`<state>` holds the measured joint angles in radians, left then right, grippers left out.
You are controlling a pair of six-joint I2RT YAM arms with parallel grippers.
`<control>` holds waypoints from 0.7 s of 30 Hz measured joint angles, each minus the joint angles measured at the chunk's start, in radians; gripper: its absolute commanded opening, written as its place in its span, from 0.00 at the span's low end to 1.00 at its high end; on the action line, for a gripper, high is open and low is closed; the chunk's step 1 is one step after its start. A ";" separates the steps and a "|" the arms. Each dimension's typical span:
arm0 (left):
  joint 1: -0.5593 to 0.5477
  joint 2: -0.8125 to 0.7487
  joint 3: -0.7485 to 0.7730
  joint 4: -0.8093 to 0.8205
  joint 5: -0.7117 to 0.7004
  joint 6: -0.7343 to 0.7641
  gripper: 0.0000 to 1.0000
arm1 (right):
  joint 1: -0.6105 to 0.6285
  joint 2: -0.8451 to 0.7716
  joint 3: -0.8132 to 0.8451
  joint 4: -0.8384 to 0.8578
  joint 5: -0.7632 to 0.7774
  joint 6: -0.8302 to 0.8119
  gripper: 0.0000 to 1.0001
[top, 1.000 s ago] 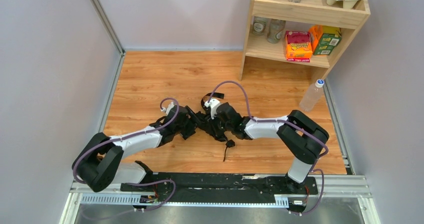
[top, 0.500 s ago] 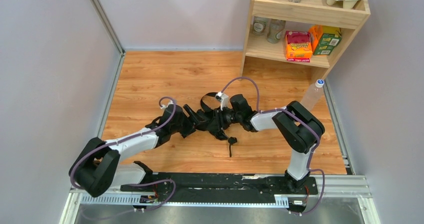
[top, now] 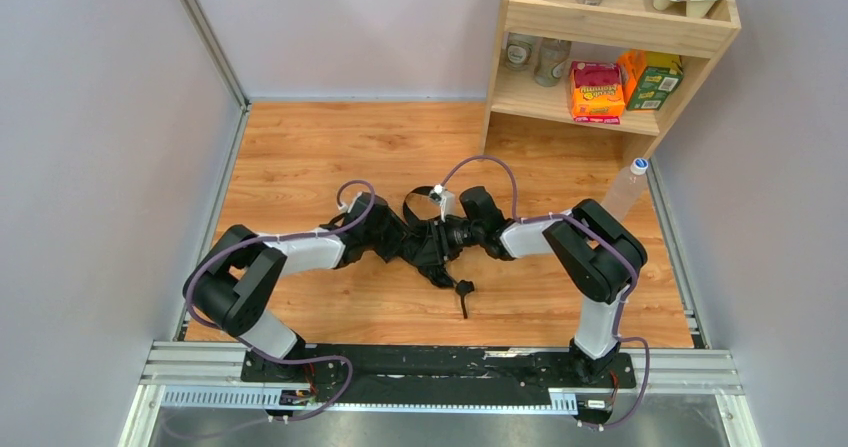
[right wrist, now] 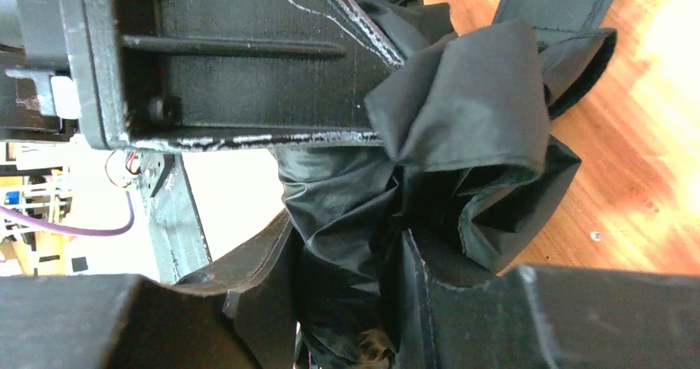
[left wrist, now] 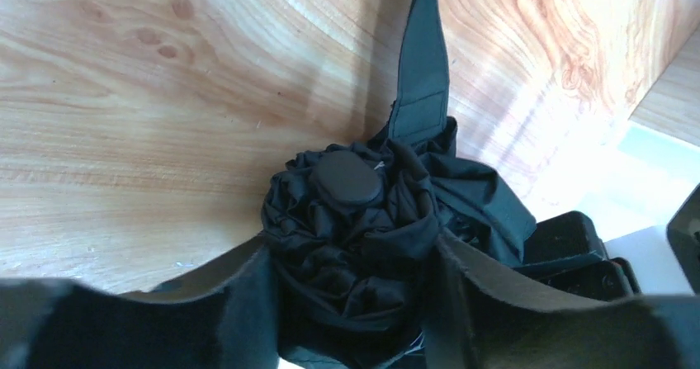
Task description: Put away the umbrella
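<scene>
The umbrella (top: 425, 245) is a bundle of crumpled black fabric lying on the wooden floor between my two arms. Its closing strap (top: 410, 203) loops out behind it, and its small handle with wrist strap (top: 461, 291) lies in front. My left gripper (top: 392, 239) is closing on the fabric from the left. In the left wrist view its fingers (left wrist: 239, 303) flank the folds around the round top cap (left wrist: 345, 177). My right gripper (top: 447, 237) is shut on the fabric from the right. In the right wrist view the umbrella (right wrist: 462, 138) bunches between the fingers (right wrist: 470, 311).
A wooden shelf unit (top: 610, 22) with snack boxes, cups and jars stands at the back right. A clear plastic bottle (top: 624, 190) stands on the floor next to it. Grey walls close in the left, back and right sides.
My left arm has folded in, with its elbow drawn right and its gripper closer onto the umbrella. My right gripper turned nearly in place 1.0 s ago, then held. The handle shifted slightly right.
</scene>
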<state>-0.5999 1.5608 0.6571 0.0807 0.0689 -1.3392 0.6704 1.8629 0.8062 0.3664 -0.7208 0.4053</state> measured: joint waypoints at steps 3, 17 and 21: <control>-0.011 0.001 -0.035 0.055 -0.024 -0.045 0.11 | -0.002 0.000 0.008 -0.017 -0.002 0.012 0.00; -0.048 -0.017 -0.044 -0.006 -0.031 -0.123 0.00 | 0.179 -0.217 0.079 -0.489 0.399 -0.077 1.00; -0.049 -0.038 -0.026 -0.101 -0.030 -0.123 0.00 | 0.330 -0.297 0.084 -0.587 0.678 -0.172 1.00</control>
<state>-0.6487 1.5230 0.6312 -0.0200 0.0391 -1.4620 1.0008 1.5661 0.8906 -0.2211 -0.0425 0.2329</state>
